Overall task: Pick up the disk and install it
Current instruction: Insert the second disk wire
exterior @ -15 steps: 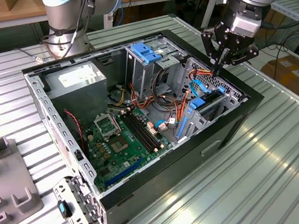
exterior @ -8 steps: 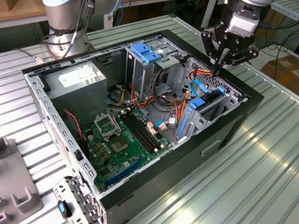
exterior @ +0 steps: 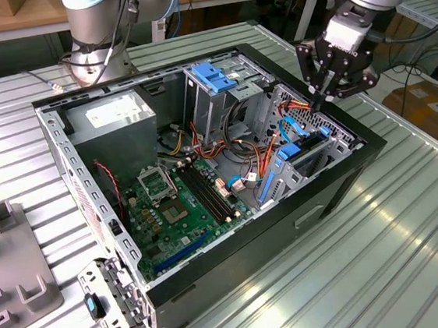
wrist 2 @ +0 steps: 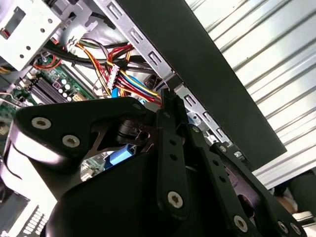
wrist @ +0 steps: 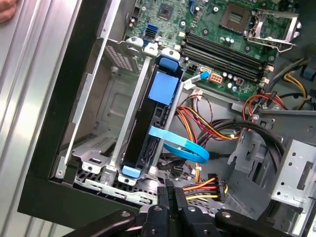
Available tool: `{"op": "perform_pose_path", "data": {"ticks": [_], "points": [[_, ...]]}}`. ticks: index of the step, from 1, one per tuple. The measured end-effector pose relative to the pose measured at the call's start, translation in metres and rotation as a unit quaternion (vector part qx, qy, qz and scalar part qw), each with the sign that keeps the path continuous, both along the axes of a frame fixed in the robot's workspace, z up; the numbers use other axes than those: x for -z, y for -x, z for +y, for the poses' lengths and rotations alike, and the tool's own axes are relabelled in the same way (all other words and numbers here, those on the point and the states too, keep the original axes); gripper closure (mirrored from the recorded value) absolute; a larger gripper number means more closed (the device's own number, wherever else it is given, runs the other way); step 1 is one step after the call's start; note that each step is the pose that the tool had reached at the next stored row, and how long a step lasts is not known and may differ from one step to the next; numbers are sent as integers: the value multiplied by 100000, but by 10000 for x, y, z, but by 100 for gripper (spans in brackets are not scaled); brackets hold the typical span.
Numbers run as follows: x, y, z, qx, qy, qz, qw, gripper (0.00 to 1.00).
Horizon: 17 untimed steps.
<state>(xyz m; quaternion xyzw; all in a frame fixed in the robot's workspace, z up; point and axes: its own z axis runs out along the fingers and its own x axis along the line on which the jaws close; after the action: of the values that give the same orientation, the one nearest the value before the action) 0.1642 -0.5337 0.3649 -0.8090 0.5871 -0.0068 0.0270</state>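
Where the case (exterior: pixel 345 168) wall meets the drive bay, finds the gripper (exterior: pixel 316 105) poised just above the rim, toward the exterior view's right. Shows its fingers (wrist: pixel 164 200) nearly together in the first wrist view: narrow, with something thin between them. Shows them again in the second wrist view, with the gripper (wrist 2: pixel 165 98) over a bundle of wires (wrist 2: pixel 129 81) beside the black wall.

Places the disk (wrist: pixel 148 128) inside the case, standing on edge in the bay between two metal rails (wrist: pixel 132 113), apart from the fingers. Marks it by blue plastic at both ends: a broad tab toward the motherboard (wrist: pixel 222 29) and a small clip near the wall. In the exterior view, puts the disk (exterior: pixel 293 160) below the gripper, at the case's front end.

Notes a flat blue cable (wrist: pixel 182 148) curling just beside the disk, and orange, yellow and red wires past it. Leaves a grey power supply (exterior: pixel 112 116) at the far corner and a blue bracket (exterior: pixel 213 74) atop the upper cage. Sets the whole case on a ribbed metal table (exterior: pixel 414 230).
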Motion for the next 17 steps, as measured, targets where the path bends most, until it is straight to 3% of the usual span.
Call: {"op": "perform_pose_path", "data": {"ticks": [5, 11, 17], "points": [[1, 5, 0, 550, 51, -2, 99998, 84], [21, 80, 0, 810, 110, 3, 99997, 84], [47, 81, 0, 4740, 330, 5, 99887, 84]]}}
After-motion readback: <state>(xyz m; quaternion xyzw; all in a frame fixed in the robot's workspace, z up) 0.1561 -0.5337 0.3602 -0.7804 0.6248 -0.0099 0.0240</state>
